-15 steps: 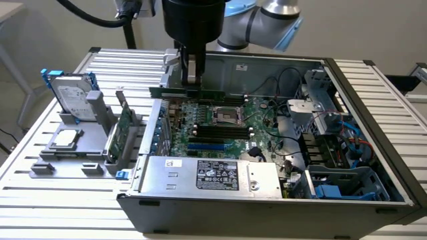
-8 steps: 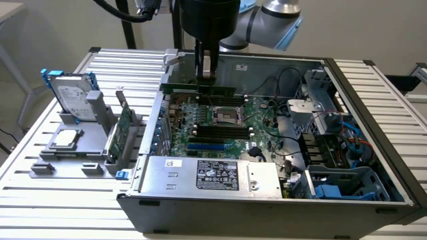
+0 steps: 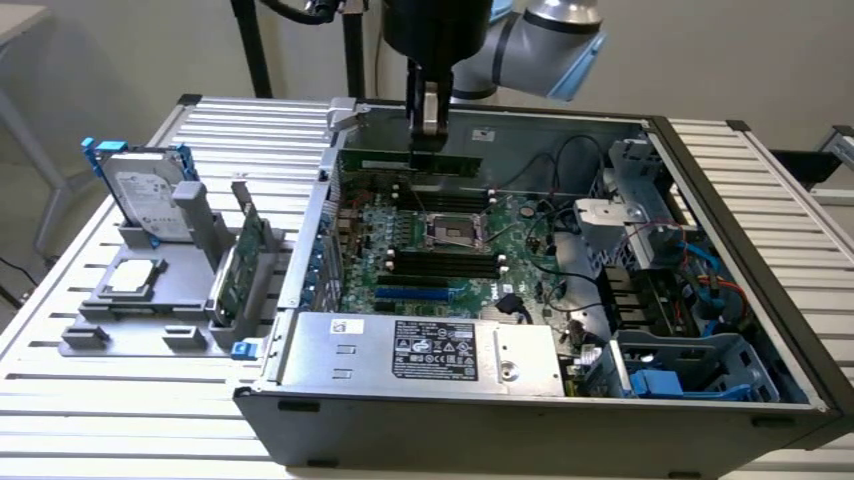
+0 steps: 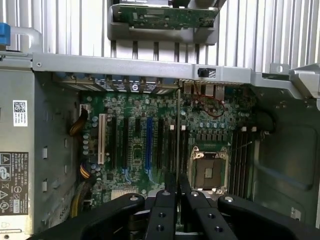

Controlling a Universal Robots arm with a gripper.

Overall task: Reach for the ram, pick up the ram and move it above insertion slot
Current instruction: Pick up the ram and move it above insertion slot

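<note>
The ram [image 3: 407, 160], a long thin green stick, hangs level over the far side of the motherboard [image 3: 427, 240] inside the open computer case [image 3: 534, 410]. My gripper [image 3: 424, 135] comes down from above and is shut on the stick's upper edge near its middle. In the wrist view the ram [image 4: 178, 130] shows edge-on as a thin line running out from between my fingers [image 4: 165, 205]. It lies over the dark memory slots [image 4: 171, 150] beside the CPU socket [image 4: 207, 170]. The stick is above the board, not seated in a slot.
On the fixture at the exterior view's left stand a silver hard drive with blue rails [image 3: 144, 190] and a larger green card. The power supply [image 3: 427, 350] fills the case's near side. Cables and a drive cage [image 3: 667, 290] crowd its right.
</note>
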